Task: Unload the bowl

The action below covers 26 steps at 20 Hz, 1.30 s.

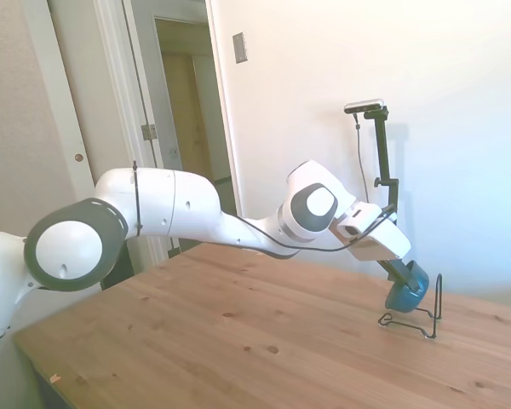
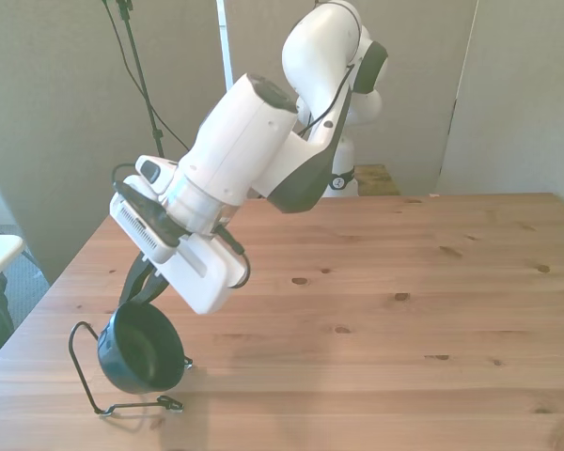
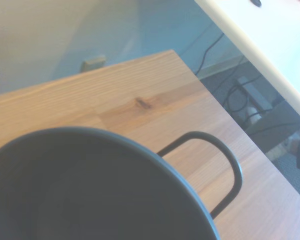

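The wooden table is seen spanning all three views, bare apart from the things near its corner at the front view's left. The white Franka arm is stretched low over the table toward that corner. A black wire rack is stood there on the table, its upright loop shown beside the bowl in the wrist view. The teal-blue bowl is held tilted on its side at the rack, its opening turned toward the front camera. The hand is pinched on the bowl's upper rim.
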Available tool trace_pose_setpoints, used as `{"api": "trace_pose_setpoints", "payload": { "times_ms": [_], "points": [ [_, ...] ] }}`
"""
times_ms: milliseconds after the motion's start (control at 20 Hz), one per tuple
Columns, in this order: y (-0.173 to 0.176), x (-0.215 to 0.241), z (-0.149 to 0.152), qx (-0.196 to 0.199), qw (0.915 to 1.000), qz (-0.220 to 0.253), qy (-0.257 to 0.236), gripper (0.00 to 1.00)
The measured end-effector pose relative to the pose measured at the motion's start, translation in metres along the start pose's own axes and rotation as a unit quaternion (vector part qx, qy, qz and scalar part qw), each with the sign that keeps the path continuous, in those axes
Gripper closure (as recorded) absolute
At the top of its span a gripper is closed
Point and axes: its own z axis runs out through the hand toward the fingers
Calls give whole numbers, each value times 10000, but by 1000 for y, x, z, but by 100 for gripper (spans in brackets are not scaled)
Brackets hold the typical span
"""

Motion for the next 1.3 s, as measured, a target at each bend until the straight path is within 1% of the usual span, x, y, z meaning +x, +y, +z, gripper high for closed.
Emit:
{"api": "trace_pose_setpoints", "payload": {
  "times_ms": [100,200,350,450,550,650,750,950,1100,1300],
  "points": [
    [-2,-13,-26,250,9995,-102,-144,100],
    [-4,-33,-54,535,9971,-356,-400,100],
    [5,-59,-87,851,9898,-740,-869,100],
    [22,-71,-95,934,9827,-957,-1281,100],
    [47,-82,-92,947,9734,-1115,-1761,100],
    [70,-90,-84,922,9622,-1218,-2253,100],
    [82,-89,-80,910,9536,-1194,-2609,100],
    [90,-79,-68,792,9436,-919,-3081,100],
    [85,-79,-53,614,9355,-770,-3393,100],
    [73,-81,-31,445,9306,-719,-3562,100]
  ]
}}
